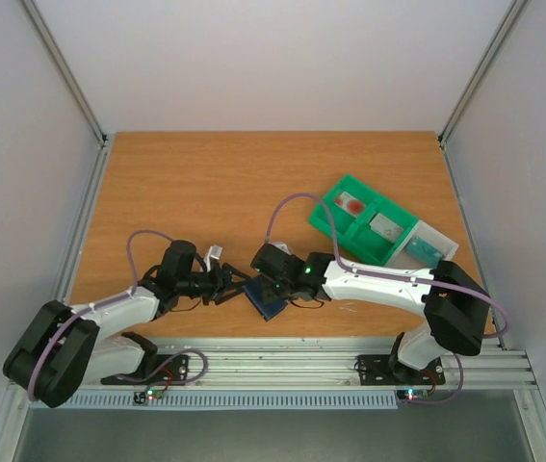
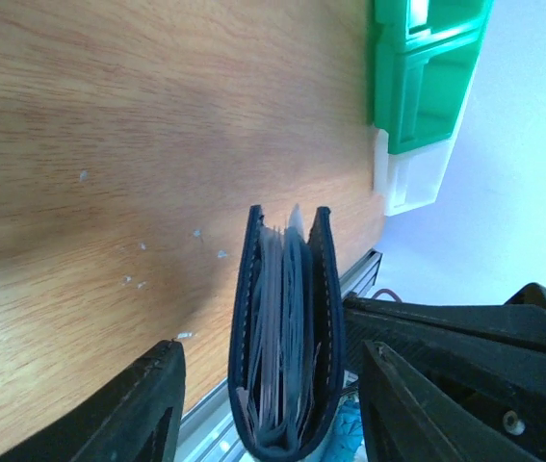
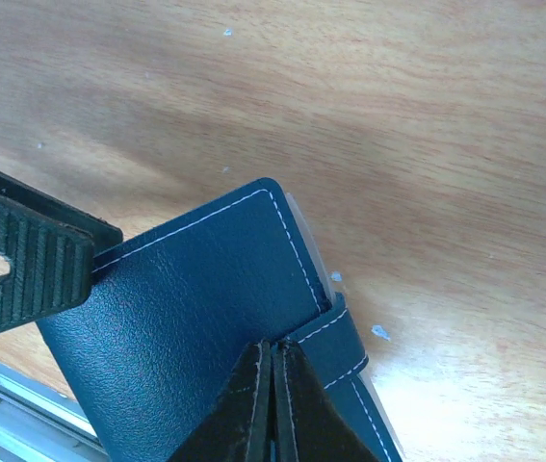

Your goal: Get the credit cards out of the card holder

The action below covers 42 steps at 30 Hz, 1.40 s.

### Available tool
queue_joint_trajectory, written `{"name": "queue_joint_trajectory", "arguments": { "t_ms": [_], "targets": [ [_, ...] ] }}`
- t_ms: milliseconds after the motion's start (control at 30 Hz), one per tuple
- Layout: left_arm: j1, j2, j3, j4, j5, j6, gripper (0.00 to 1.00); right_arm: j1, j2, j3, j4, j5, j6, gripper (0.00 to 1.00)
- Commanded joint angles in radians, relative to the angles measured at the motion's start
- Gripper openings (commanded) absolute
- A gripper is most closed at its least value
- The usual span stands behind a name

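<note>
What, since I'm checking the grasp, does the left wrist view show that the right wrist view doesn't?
Left wrist only: the holder edge-on, cards packed between its panels, both left fingers open on either side of it, and the tray beyond. Right wrist only: the holder's stitched outer face, its tab, and the right fingers shut at that tab. Both: the holder, the table, and at least one left finger.
</note>
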Motion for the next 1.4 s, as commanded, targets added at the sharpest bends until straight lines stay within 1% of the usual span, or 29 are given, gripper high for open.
{"name": "queue_joint_trajectory", "arguments": {
  "t_ms": [0, 100, 200, 433, 667, 733, 800, 867, 900, 933, 967, 1000, 1100, 1167, 1367],
  "targets": [
    [-0.008, 0.014, -0.003, 0.083, 0.006, -0.011, 0.48, -0.002, -0.021, -0.018, 0.062, -0.014, 0.061, 0.01],
    [-0.009, 0.019, -0.005, 0.076, 0.0, -0.009, 0.4, -0.002, -0.02, -0.031, 0.078, -0.022, 0.079, 0.01],
    [-0.009, 0.028, -0.001, 0.065, 0.0, 0.0, 0.29, -0.002, -0.02, -0.047, 0.09, -0.024, 0.092, 0.01],
    [-0.009, 0.061, 0.034, -0.014, 0.003, 0.065, 0.01, -0.003, -0.028, -0.062, 0.082, -0.016, 0.082, 0.01],
    [-0.009, 0.093, 0.078, -0.096, -0.006, 0.131, 0.0, -0.003, -0.056, -0.096, 0.063, 0.005, 0.074, 0.01],
    [-0.009, 0.105, 0.096, -0.13, -0.015, 0.154, 0.04, -0.003, -0.072, -0.104, 0.055, 0.018, 0.074, 0.01],
    [-0.009, 0.12, 0.115, -0.166, -0.033, 0.178, 0.14, -0.003, -0.09, -0.112, 0.047, 0.028, 0.074, 0.01],
    [-0.009, 0.133, 0.137, -0.203, -0.043, 0.2, 0.26, -0.003, -0.105, -0.125, 0.04, 0.038, 0.078, 0.01],
    [-0.009, 0.134, 0.149, -0.221, -0.048, 0.207, 0.34, -0.004, -0.114, -0.13, 0.037, 0.04, 0.08, 0.01],
    [-0.009, 0.133, 0.164, -0.268, -0.057, 0.219, 0.43, -0.005, -0.121, -0.137, 0.033, 0.044, 0.084, 0.01],
    [-0.009, 0.13, 0.18, -0.31, -0.072, 0.229, 0.49, -0.005, -0.13, -0.142, 0.029, 0.049, 0.088, 0.01],
    [-0.009, 0.121, 0.199, -0.358, -0.092, 0.255, 0.52, -0.005, -0.139, -0.148, 0.025, 0.053, 0.093, 0.01],
    [-0.009, 0.084, 0.254, -0.494, -0.155, 0.317, 0.6, -0.006, -0.168, -0.157, 0.012, 0.06, 0.109, 0.01],
    [-0.009, 0.056, 0.277, -0.547, -0.171, 0.342, 0.64, -0.006, -0.192, -0.159, 0.01, 0.046, 0.124, 0.01],
    [-0.009, -0.045, 0.272, -0.597, -0.155, 0.356, 0.72, -0.006, -0.272, -0.15, 0.05, -0.022, 0.169, 0.01]
  ]
}}
